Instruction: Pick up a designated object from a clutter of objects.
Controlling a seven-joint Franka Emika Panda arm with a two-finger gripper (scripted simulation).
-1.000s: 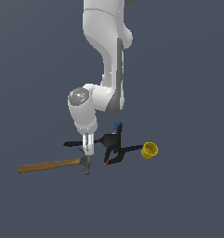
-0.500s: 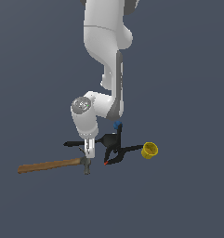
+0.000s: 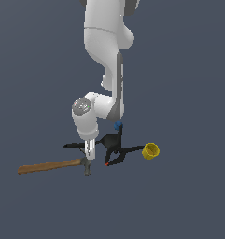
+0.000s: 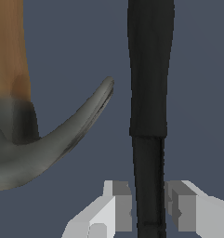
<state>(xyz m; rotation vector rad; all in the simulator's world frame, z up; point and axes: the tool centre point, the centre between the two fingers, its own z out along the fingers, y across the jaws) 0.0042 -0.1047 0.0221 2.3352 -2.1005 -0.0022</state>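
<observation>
The designated object, a long all-black utensil [image 4: 150,69], lies flat on the ground and runs between my fingers in the wrist view. My gripper [image 4: 148,204] is shut on its thin handle, with a pad pressed against each side. In the exterior view the gripper [image 3: 89,156] is down at ground level, and the utensil's black end [image 3: 72,145] sticks out toward the exterior view's left. The clutter of objects lies around it, and the arm hides the middle of the utensil.
A wooden-handled claw hammer [image 3: 48,165] lies just beside the gripper, its grey claw [image 4: 76,125] curving close to the utensil. A black clamp with a red tip [image 3: 116,151], a small yellow cup [image 3: 151,151] and a tiny blue ball [image 3: 118,125] sit on the exterior view's right.
The arm has bent lower over the clutter and the gripper has come down to ground level at the black utensil. The objects have barely moved.
</observation>
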